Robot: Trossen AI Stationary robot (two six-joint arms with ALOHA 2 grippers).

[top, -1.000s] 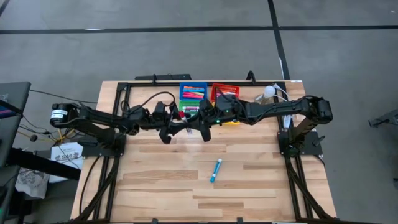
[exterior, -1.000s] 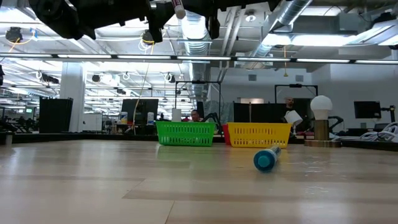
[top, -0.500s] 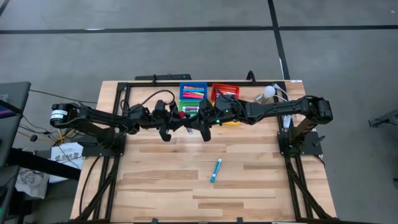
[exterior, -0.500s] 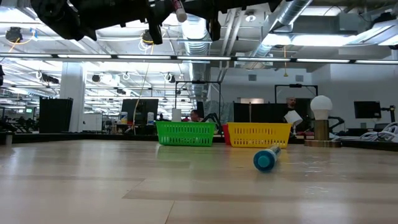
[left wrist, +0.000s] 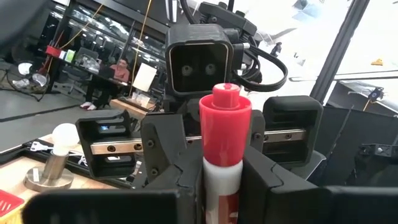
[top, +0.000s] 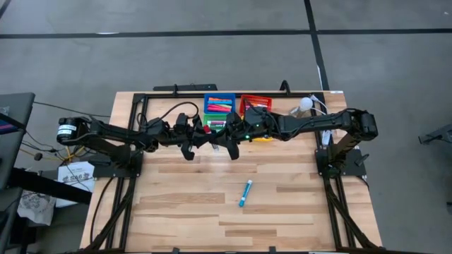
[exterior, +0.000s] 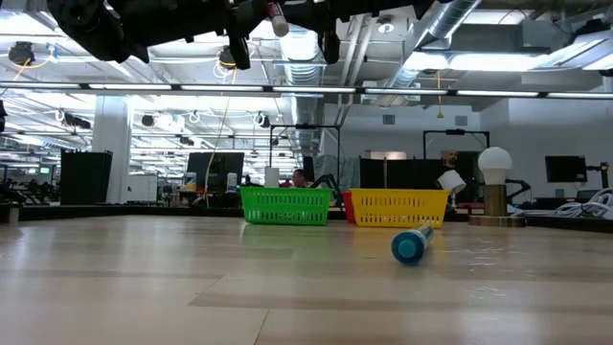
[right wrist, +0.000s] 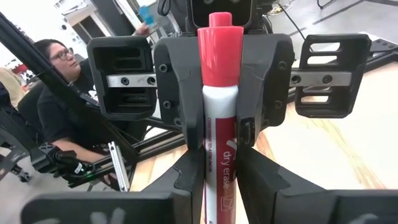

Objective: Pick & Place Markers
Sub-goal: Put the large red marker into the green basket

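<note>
High above the wooden table (top: 176, 212), the left gripper (left wrist: 221, 171) and right gripper (right wrist: 221, 165) meet tip to tip — both pinch one red-capped dry-erase marker (right wrist: 219, 99), mid-handover. It looks light, rigid and smooth, so best gripped on the white barrel below the cap. A blue-capped marker (top: 245, 192) lies loose on the table, near the front — unheld.

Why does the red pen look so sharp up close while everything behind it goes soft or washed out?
Left wrist view: red-capped marker crisp, bright windows behind blown out. Right wrist view: same marker sharp, a person beyond softer. Low view: ceiling lights glare, blue marker clear.
</note>
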